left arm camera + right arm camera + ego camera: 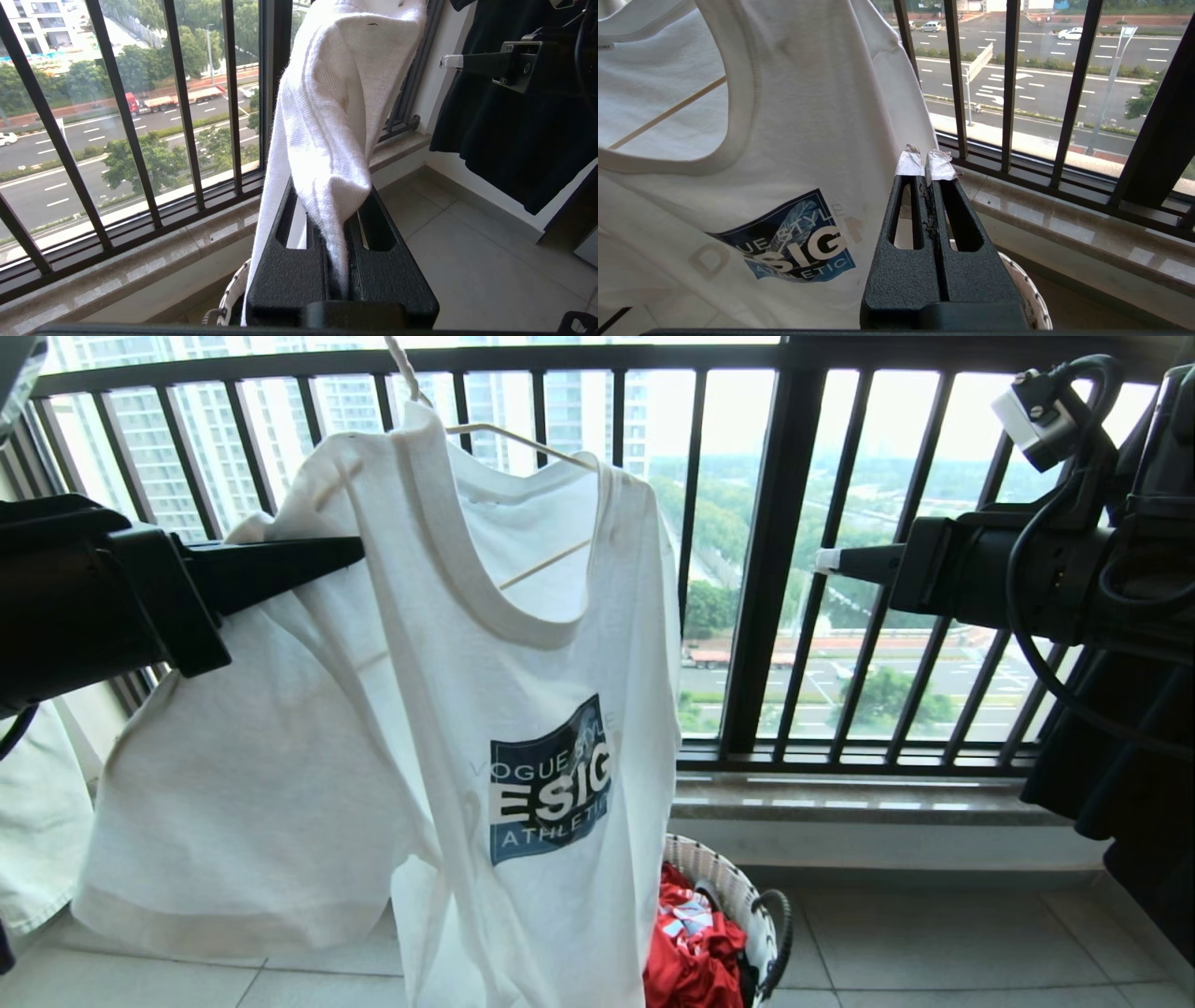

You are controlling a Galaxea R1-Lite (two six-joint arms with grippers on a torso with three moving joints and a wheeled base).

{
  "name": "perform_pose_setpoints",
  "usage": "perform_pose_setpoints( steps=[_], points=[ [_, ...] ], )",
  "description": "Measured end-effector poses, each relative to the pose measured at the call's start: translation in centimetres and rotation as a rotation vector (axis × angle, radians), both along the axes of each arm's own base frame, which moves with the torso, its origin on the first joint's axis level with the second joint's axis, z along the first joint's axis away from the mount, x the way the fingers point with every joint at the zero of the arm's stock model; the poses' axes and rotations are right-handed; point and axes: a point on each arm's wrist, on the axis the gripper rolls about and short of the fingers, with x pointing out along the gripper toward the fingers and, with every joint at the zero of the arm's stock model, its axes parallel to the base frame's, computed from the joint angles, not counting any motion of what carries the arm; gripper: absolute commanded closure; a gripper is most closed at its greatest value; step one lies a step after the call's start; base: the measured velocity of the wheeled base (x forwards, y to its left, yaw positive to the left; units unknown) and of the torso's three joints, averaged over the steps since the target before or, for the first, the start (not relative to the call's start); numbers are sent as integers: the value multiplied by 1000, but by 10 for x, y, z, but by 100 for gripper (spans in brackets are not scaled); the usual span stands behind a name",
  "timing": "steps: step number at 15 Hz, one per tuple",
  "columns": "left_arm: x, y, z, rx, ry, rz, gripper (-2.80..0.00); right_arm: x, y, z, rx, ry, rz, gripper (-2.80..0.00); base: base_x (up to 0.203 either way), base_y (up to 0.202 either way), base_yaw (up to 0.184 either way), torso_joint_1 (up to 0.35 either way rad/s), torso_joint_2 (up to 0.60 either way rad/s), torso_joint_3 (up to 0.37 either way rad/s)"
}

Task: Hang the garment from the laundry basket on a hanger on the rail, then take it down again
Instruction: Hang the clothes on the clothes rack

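Pale tiled balcony floor (934, 943) before you, black barred railing (756, 569), white printed T-shirt (485, 709) pinched in your left gripper (350, 551), right gripper (826, 560) closed empty, well apart.

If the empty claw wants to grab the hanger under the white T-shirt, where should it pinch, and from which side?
Probably the bare sloping arm of the hanger, just above the T-shirt collar. It shows uncovered there, so no cloth gets caught. The shut right gripper is beside the shirt on that side, so it could come in sideways after opening. The left gripper holds a sleeve.

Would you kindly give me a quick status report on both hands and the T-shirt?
Left hand shut on T-shirt shoulder. Right hand shut, empty, clear of it. Shirt draped on hanger. Nothing in the way.
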Motion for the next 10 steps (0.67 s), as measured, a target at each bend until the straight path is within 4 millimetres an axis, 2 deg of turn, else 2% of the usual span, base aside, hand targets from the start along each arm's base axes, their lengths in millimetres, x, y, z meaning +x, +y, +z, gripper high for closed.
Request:
perform_pose_setpoints(
  steps=[3, 6, 10],
  points=[
    [0, 0, -1, 1, 5, -2, 0, -2, -1, 1, 0, -3, 0, 0, 0, 0, 0, 1, -50, -54],
    [0, -1, -1, 1, 2, -4, 0, -4, -1, 1, -10, -13, 1, 0, 0, 0, 0, 32, -198, -301],
    [0, -1, -1, 0, 0, -6, 0, -6, -2, 3, -7, -23, 1, 0, 0, 0, 0, 85, -512, -330]
  ],
)
